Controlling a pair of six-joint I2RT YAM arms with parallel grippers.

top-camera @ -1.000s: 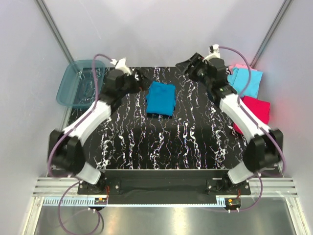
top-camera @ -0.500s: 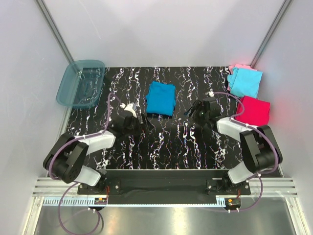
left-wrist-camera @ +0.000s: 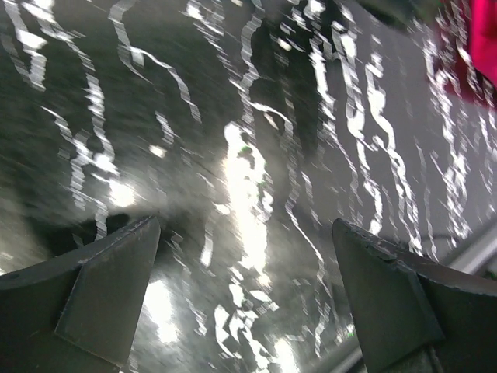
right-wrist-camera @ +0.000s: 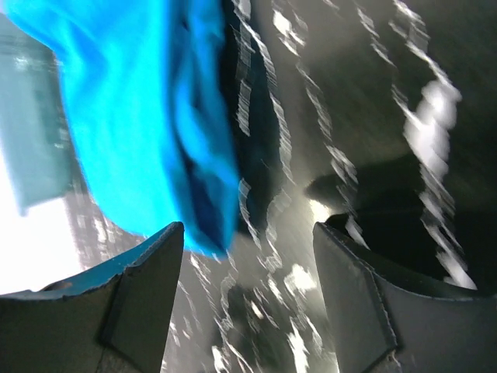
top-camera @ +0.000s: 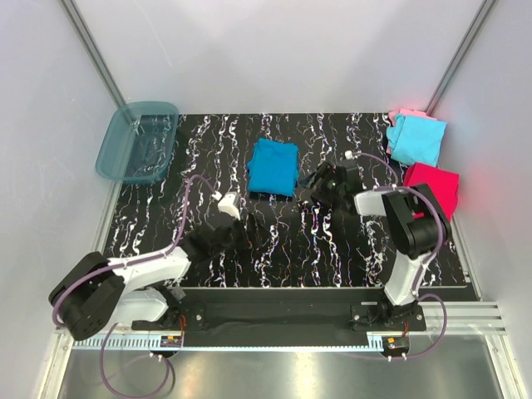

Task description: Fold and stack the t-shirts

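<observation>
- Both arms have pulled back from the far end of the table (top-camera: 274, 249). A second ago they flanked the teal-blue t-shirt (top-camera: 273, 166) up by its far corners; now they sit lower and nearer their bases.
- The left arm has folded down furthest, its wrist now over the near-left marbling, well apart from the shirt.
- The right arm has swung its wrist in toward the shirt's near right corner.
- The teal-blue t-shirt has not shifted across the three overhead views. It is the same compact folded rectangle, at centre and toward the far edge of the table.
- My reading is that this fold is finished and released, so stacking or fetching another shirt comes next.
- The remaining shirts wait at the far right (all already folded): light cyan t-shirt (top-camera: 416, 140) lying over the pale pink t-shirt (top-camera: 405, 113), and the magenta-red t-shirt (top-camera: 436, 184) just nearer.
- Left gripper (left-wrist-camera: 245, 225): fingers spread wide with nothing between them, only bare marbled surface beneath. The view is motion-blurred.
- Right gripper (right-wrist-camera: 247, 227): fingers also spread wide and empty. It is low over the table, with the shirt's blue edge just beyond its left finger. I can't tell whether it touches the cloth.
- The translucent teal tub (top-camera: 137, 141) sits at far left, away from both arms.
</observation>
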